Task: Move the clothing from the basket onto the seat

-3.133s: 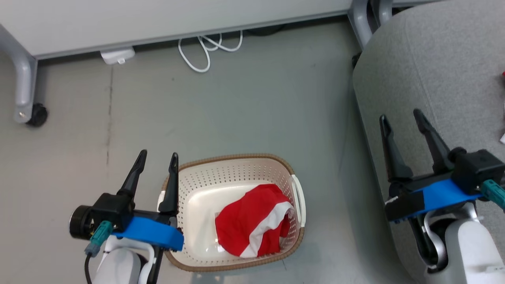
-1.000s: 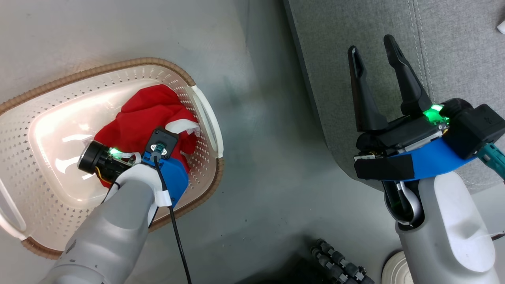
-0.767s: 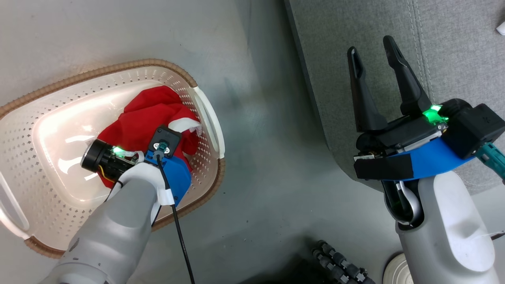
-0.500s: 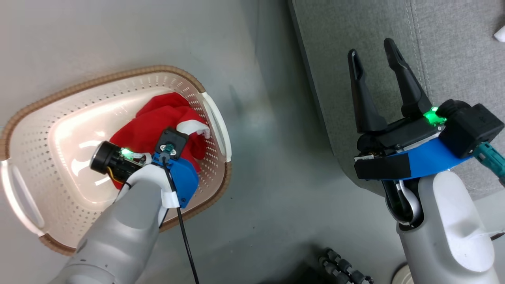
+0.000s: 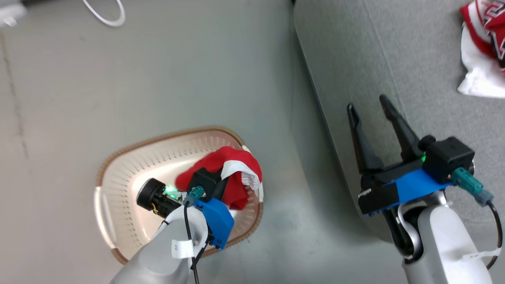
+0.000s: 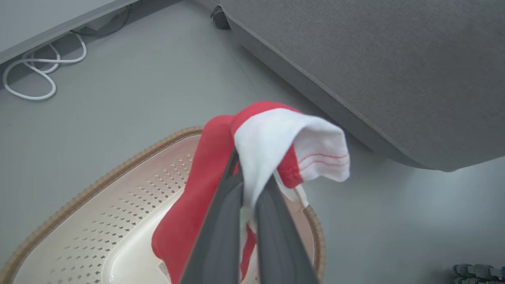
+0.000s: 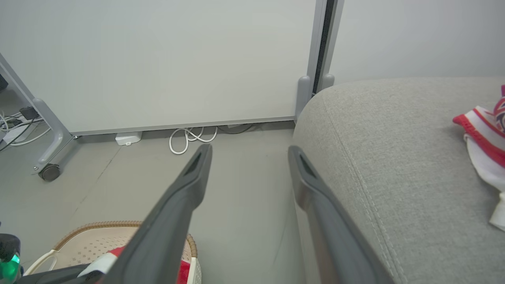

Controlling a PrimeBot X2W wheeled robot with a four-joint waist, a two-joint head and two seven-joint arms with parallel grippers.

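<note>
In the head view my left gripper [image 5: 225,182] is shut on a red garment with a white stripe [image 5: 238,173], held up over the right end of the cream basket [image 5: 158,137]. The left wrist view has the gripper [image 6: 246,175] pinching the cloth, and the garment [image 6: 205,189] drapes over both fingers above the basket [image 6: 118,169]. My right gripper [image 5: 367,103] stands open and empty over the edge of the grey seat [image 5: 355,59]. A red-and-white jersey [image 5: 483,51] lies on the seat at the far right. From the right wrist I see the gripper [image 7: 250,149], seat [image 7: 394,157] and jersey [image 7: 483,130].
A looped white cable [image 7: 189,138] and a white adapter [image 7: 128,138] lie on the grey floor by the wall panel. A frame leg with a castor [image 7: 49,171] stands at the left. Bare floor separates the basket from the seat's front edge [image 6: 315,90].
The head camera has pulled back and shifted. My left gripper, down in the basket on the red garment before, has risen with the cloth in it. The right gripper stays open.
</note>
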